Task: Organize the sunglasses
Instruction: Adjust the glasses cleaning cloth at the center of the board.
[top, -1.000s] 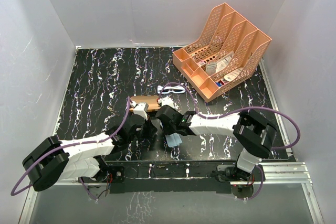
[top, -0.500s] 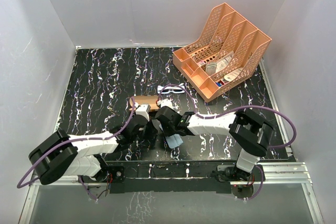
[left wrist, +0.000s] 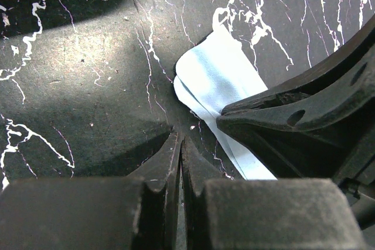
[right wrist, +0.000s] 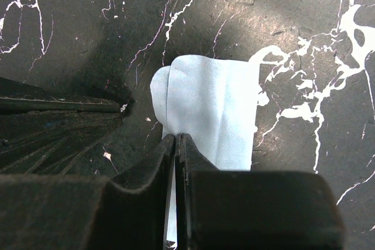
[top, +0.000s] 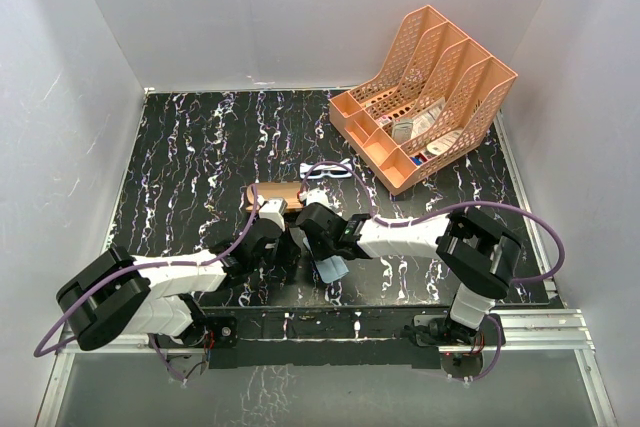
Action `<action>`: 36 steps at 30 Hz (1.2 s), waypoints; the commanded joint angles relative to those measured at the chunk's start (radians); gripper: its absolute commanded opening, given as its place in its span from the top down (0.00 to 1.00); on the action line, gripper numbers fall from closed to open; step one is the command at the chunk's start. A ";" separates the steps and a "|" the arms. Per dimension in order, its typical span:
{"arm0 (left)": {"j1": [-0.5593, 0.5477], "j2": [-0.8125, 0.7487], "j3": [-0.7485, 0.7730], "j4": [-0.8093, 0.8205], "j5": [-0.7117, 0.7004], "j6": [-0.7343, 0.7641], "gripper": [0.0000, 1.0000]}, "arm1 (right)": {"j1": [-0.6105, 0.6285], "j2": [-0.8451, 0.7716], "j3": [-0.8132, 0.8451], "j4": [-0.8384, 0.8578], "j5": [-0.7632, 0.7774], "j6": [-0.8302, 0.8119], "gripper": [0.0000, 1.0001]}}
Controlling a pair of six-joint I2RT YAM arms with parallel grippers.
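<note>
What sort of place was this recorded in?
Probably a lab robot cell dressed as a desk rather than a real office: plain white walls box in a black marbled tabletop, with an orange file organizer in the far right corner.

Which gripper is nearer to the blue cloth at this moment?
Right. The right gripper is shut on the edge of the blue cloth; the left gripper, also shut, sits just beside the cloth, low over the table.

One sunglasses (top: 328,171), one case (top: 275,193), one cloth (top: 331,269), one organizer (top: 425,97)
</note>
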 commanded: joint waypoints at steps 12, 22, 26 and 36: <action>0.004 -0.007 0.010 0.022 0.007 0.002 1.00 | -0.001 -0.035 -0.005 0.027 0.002 -0.001 0.97; 0.003 -0.021 0.011 0.018 0.006 0.000 1.00 | -0.001 -0.038 -0.008 0.026 0.001 -0.002 1.00; 0.005 -0.049 0.023 0.000 -0.004 0.006 1.00 | -0.001 -0.039 -0.016 0.036 -0.001 0.001 1.00; 0.004 0.033 0.041 0.063 -0.015 0.015 1.00 | -0.001 -0.047 -0.020 0.038 0.000 0.005 1.00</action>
